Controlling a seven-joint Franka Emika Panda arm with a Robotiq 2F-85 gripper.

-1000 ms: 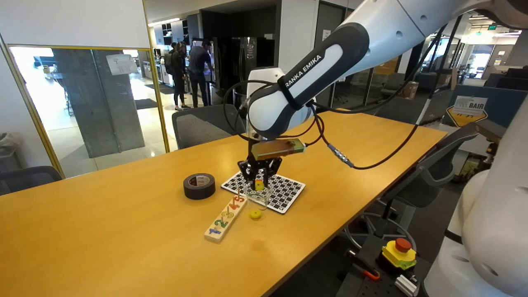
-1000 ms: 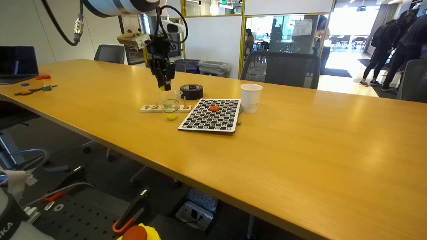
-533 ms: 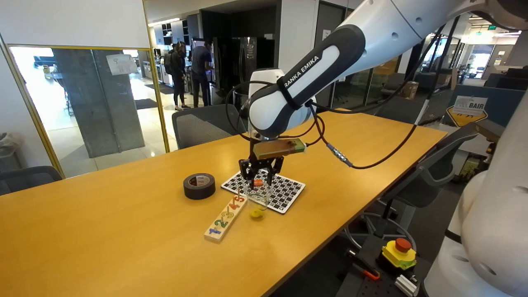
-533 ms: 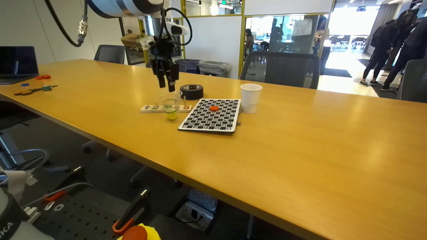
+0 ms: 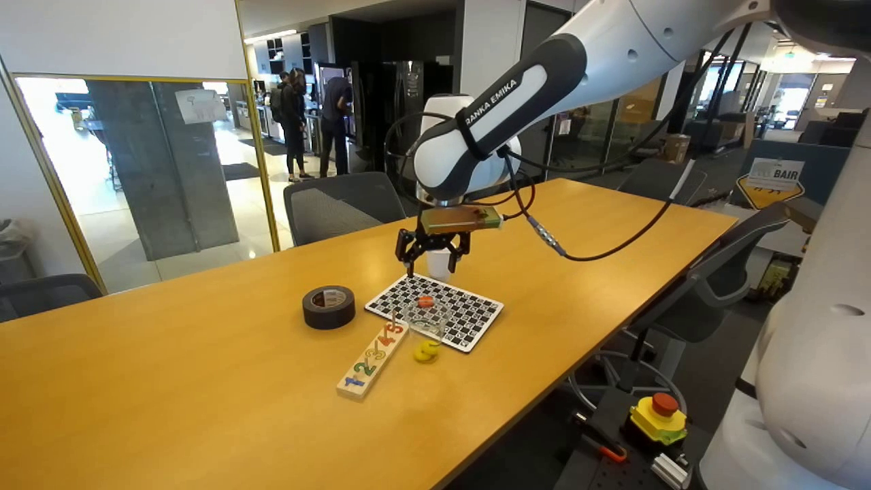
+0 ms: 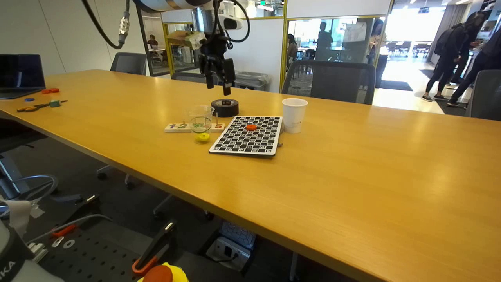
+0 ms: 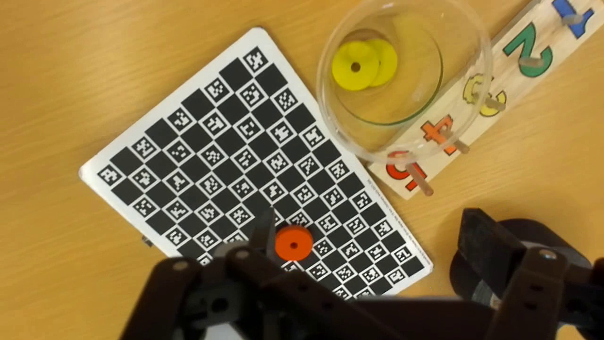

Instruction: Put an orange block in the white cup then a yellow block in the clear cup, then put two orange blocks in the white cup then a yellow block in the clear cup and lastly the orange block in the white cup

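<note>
Two yellow blocks (image 7: 364,64): lie overlapping on the floor of the clear cup (image 6: 200,117), between nine and ten o'clock from its middle in the wrist view.
Latest yellow block: a second ago pinched above the cup, now inside; likely completes the second yellow step, leaving only the closing orange one.
Orange block (image 7: 295,235): rests on the checkered board (image 7: 212,156), at seven o'clock from the clear cup in the wrist view; probably the next pick.
White cup (image 6: 294,116): stands upright just beside the board, between two and three o'clock from the orange block in an exterior view; hides its inside, so leaves the orange count unchecked.
Gripper (image 6: 218,90): spread wide apart, holding nothing; higher than a second ago and shifted toward two o'clock in an exterior view, away from the clear cup.
Arm (image 5: 578,64): reaches in from two o'clock in an exterior view, pointing the gripper down.
Black tape roll (image 6: 225,112): sits at ten o'clock from the orange block in an exterior view.
</note>
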